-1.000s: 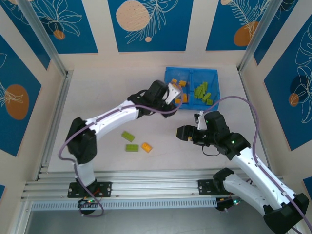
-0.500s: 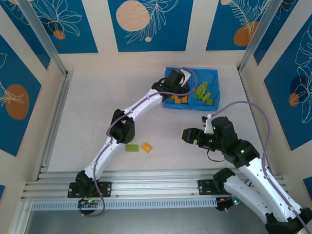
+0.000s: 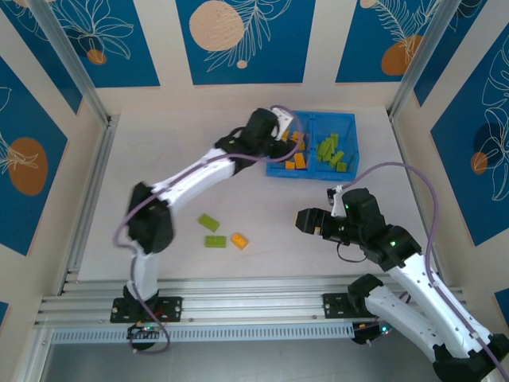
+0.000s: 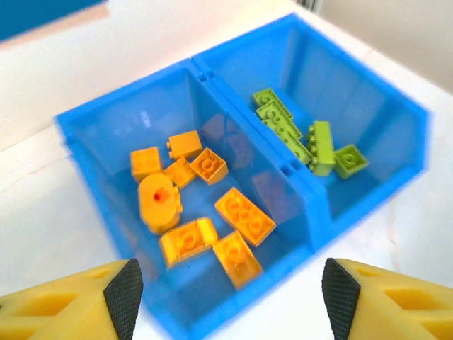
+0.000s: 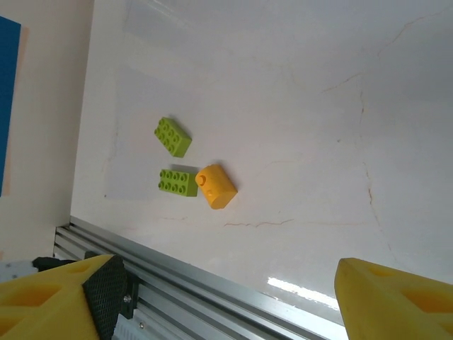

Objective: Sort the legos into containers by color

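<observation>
Two grippers, both released and empty. The left gripper (image 4: 230,312) hung over the left side of the blue bin (image 4: 71,126), its black pads (image 4: 124,287) spread wide with nothing between them. Below it, the left compartment (image 4: 106,152) held eight orange bricks (image 4: 245,212), mostly loose and flat. One was rounded, with a red spot on top. Past the divider (image 4: 233,127), the right compartment (image 4: 368,106) held the green bricks (image 4: 322,145), about five or six, bunched against the divider side. Colours were not mixed in either half. The bin sat at the far side of the table (image 3: 159,159), right of centre.

The right gripper (image 5: 233,304) was also wide apart and carried nothing. In the top view it hovered over bare table, near of the bin and well apart from it, pointing left. Its wrist view looked across at three bricks left out on the table, near the rail (image 5: 212,273) and left of centre. One green brick (image 5: 173,137) lay alone, just far of the other two. The second green brick (image 5: 178,182) and an orange brick (image 5: 216,186) lay side by side, touching or nearly so. All three were well apart from both grippers.
</observation>
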Robot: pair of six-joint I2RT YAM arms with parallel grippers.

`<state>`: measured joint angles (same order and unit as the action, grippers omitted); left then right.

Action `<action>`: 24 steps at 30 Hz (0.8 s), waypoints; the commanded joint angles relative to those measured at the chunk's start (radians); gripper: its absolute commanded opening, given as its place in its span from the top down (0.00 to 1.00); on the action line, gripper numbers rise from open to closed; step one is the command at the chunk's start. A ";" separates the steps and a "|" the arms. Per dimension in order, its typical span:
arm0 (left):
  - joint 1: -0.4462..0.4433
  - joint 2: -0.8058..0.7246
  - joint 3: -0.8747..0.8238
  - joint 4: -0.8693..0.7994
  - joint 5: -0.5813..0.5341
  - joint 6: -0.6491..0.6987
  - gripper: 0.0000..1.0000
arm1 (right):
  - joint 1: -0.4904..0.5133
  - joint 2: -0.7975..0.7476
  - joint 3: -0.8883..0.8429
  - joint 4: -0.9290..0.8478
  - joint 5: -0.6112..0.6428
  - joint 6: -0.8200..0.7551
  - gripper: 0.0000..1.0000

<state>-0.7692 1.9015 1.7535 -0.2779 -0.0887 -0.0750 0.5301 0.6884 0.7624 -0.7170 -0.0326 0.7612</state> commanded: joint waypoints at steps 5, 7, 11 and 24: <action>-0.009 -0.617 -0.530 0.022 -0.066 0.021 0.31 | 0.201 0.254 0.142 0.085 0.111 -0.168 0.21; -0.009 -0.757 -0.611 -0.113 -0.096 0.017 0.31 | 0.279 0.374 0.207 0.108 0.141 -0.230 0.21; -0.013 -0.997 -0.706 -0.405 -0.190 -0.055 0.32 | 0.399 0.667 0.363 0.155 0.169 -0.350 0.21; -0.012 -1.271 -0.721 -0.830 -0.309 -0.357 0.27 | 0.509 1.437 0.926 0.094 0.266 -0.482 0.24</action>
<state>-0.7757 0.6304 1.0145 -0.9977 -0.3573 -0.3492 1.0229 2.0735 1.6150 -0.5735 0.1711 0.3302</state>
